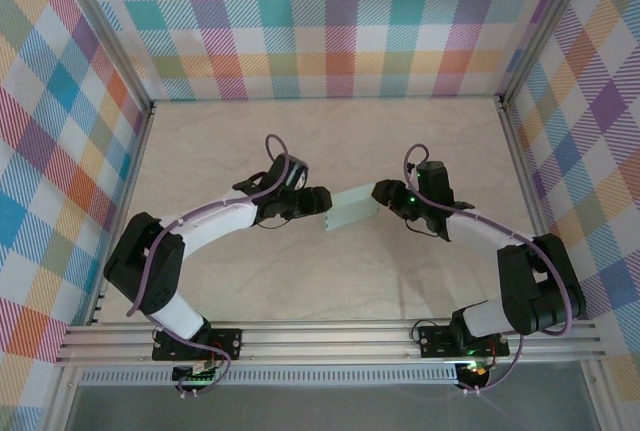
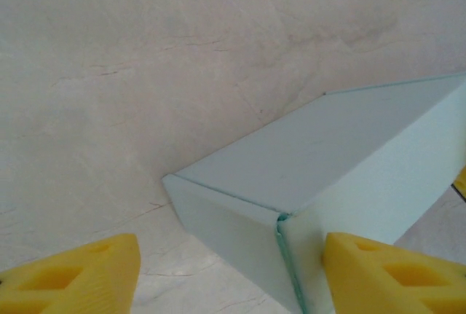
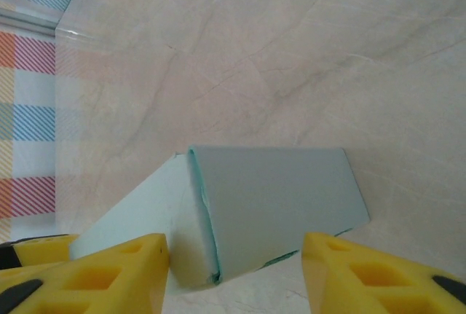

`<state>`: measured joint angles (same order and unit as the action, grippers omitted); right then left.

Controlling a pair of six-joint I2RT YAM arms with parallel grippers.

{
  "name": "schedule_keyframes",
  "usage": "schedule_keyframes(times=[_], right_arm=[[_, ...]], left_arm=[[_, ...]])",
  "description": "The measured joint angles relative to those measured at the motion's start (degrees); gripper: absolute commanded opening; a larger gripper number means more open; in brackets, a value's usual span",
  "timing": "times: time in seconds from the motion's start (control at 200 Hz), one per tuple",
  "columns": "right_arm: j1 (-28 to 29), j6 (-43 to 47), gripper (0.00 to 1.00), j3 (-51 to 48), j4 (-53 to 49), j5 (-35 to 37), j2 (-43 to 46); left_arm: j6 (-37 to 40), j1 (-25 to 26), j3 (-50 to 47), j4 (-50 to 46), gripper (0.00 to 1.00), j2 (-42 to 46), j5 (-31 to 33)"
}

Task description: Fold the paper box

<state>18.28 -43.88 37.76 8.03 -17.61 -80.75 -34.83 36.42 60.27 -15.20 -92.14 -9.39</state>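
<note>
The paper box [image 1: 350,207] is a small closed pale mint carton lying on the beige table between the two arms. My left gripper [image 1: 322,203] is at its left end, my right gripper [image 1: 385,194] at its right end. In the left wrist view the box's corner [image 2: 291,183] sits between the yellow fingers of the left gripper [image 2: 233,277], which is open. Its right finger [image 2: 393,270] is close beside the box's side and its left finger is well apart. In the right wrist view the right gripper [image 3: 237,274] is open, and the box's end face [image 3: 277,205] lies in the gap, gripped by neither finger.
Plaid walls [image 1: 330,21] enclose the marbled table [image 1: 330,291] on three sides, with metal posts at the corners. An aluminium rail [image 1: 330,336] carrying both arm bases runs along the near edge. A wall's foot [image 3: 44,30] shows in the right wrist view.
</note>
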Motion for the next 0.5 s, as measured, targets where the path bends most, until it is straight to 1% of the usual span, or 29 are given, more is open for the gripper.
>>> schedule_keyframes(times=[0.04,0.08,0.09,0.13,0.145,0.16,0.27,0.335,0.4,0.5], right_arm=[[0.07,-0.02,0.68,0.02,-0.57,0.02,0.11],[0.17,0.35,0.72,0.07,-1.20,0.00,0.24],[0.17,0.63,0.74,0.09,-1.29,-0.02,0.28],[0.17,0.83,0.77,0.09,-1.73,0.15,0.55],[0.17,0.76,0.78,0.09,-2.03,0.31,0.68],[0.17,1.09,0.79,0.11,-2.14,0.39,0.79],[0.15,1.53,0.81,0.15,-3.32,1.42,2.23],[0.13,1.92,0.81,0.17,-3.85,2.14,3.10],[-0.11,2.36,0.81,0.17,-4.35,2.62,3.96],[-0.81,2.80,0.81,0.17,-4.74,2.84,4.52]], left_arm=[[0.90,0.00,1.40,-1.84,0.80,-0.57,0.00],[1.62,0.00,2.51,-3.17,0.85,-0.96,0.00],[1.64,0.00,2.69,-3.30,0.86,-1.03,0.00],[2.89,0.00,3.56,-3.98,0.92,-1.16,-0.02],[3.37,0.00,3.76,-4.04,0.98,-1.16,-0.02],[3.41,0.00,3.96,-4.07,1.00,-1.16,0.00],[7.96,0.00,5.46,-3.74,1.00,-1.20,-0.07],[12.72,0.00,7.04,-3.85,1.00,-1.62,-0.66],[19.54,0.00,9.14,-3.98,1.00,-2.45,-2.10],[33.99,0.13,12.48,-5.77,1.00,-3.89,-4.31]])
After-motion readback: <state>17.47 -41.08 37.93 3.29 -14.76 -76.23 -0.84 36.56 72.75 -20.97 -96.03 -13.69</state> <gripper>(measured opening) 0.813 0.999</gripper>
